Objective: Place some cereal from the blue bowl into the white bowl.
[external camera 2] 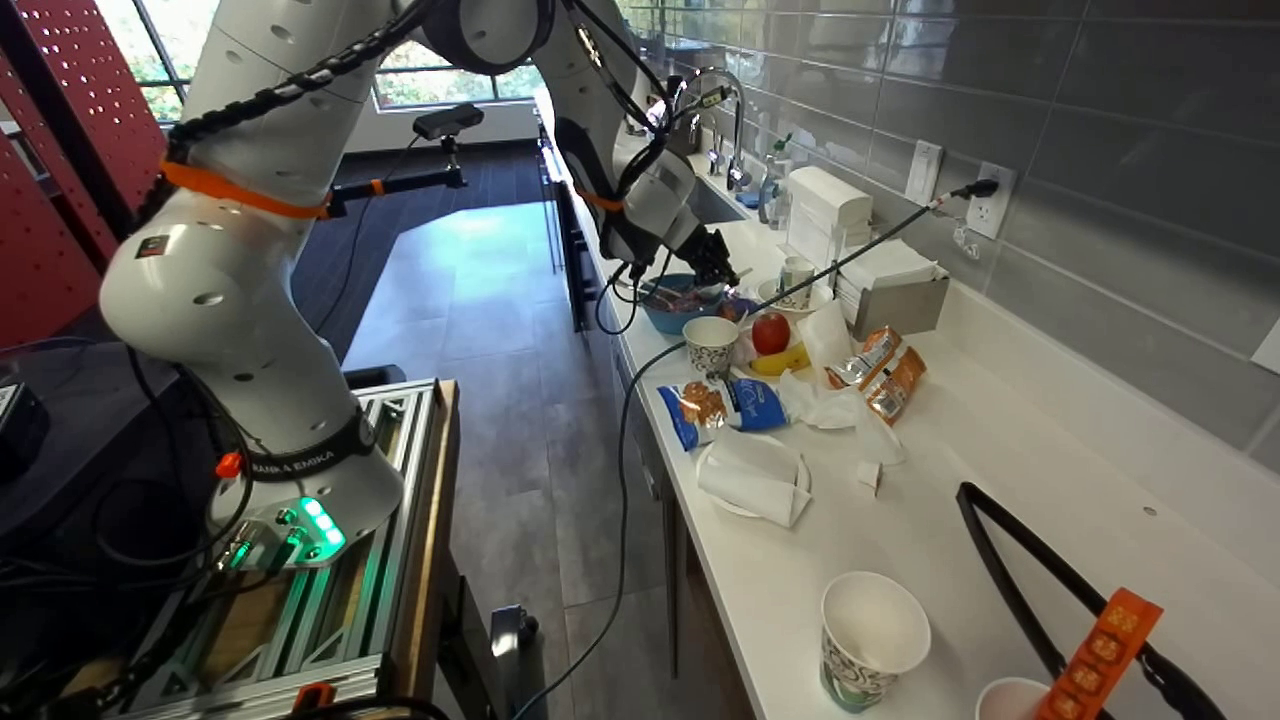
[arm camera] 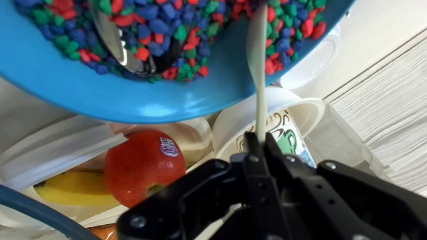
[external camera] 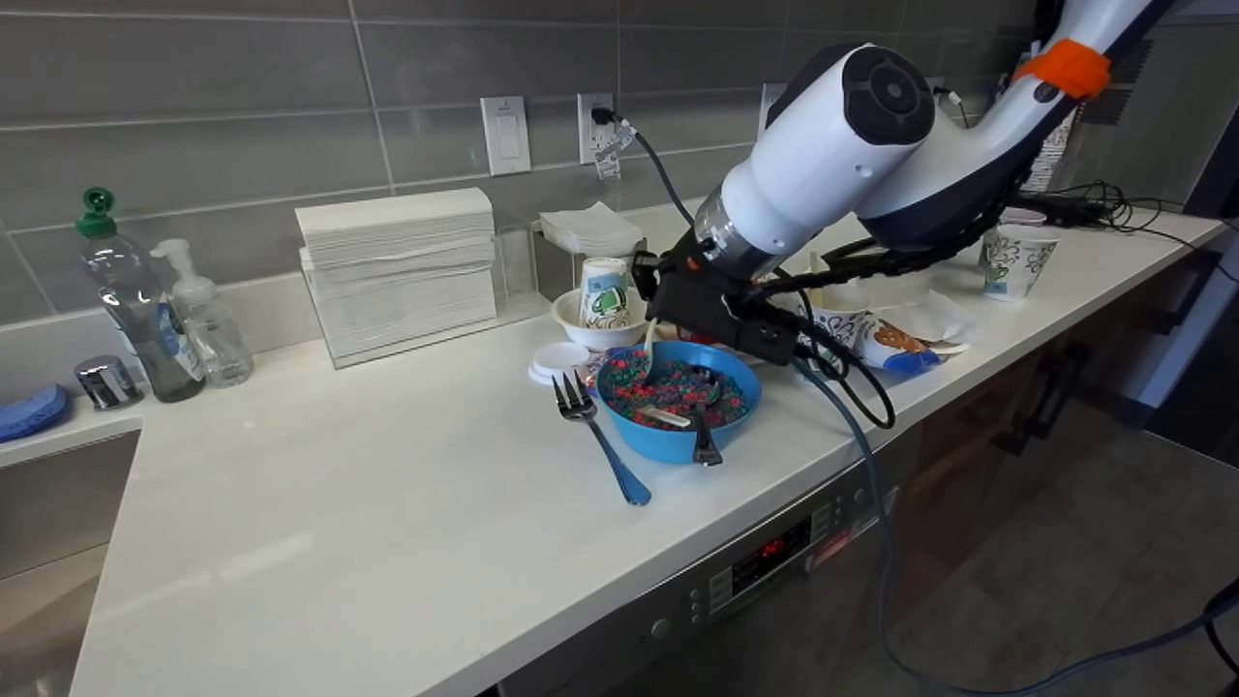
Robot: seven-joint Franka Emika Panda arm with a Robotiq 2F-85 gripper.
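While the gripper [arm camera: 261, 141] is clamped on the handle of a white spoon [arm camera: 256, 56], the spoon's head is down in the blue bowl [external camera: 661, 445], among the cereal [external camera: 680, 390]. All the cereal in sight lies in that bowl; the visible part of the white bowl [external camera: 600, 338] shows none. Step in hand, by my reading: scooping, transfer not yet made. Spoon head appears nearly edge-on in the wrist view, so whether it carries a load cannot be told, nor how deep the tip sits.

White bowl stands near the blue one, toward the tiled wall [external camera: 242, 87], with a patterned paper cup [external camera: 604, 295] standing in it. A dark-handled spoon [external camera: 706, 447] also rests in the cereal, its handle over the rim.

Next move, as judged: work the head further under the pieces, turn it until the hollow faces up, and only then lift clear of the rim. Handle looks thin and may pivot in the grip under load; slow rotation advised. Carry to the white bowl looks short but needs the spoon level. Tipping needs aim at the gap beside the cup, since pieces landing on the cup would probably scatter onto the counter [external camera: 387, 503].
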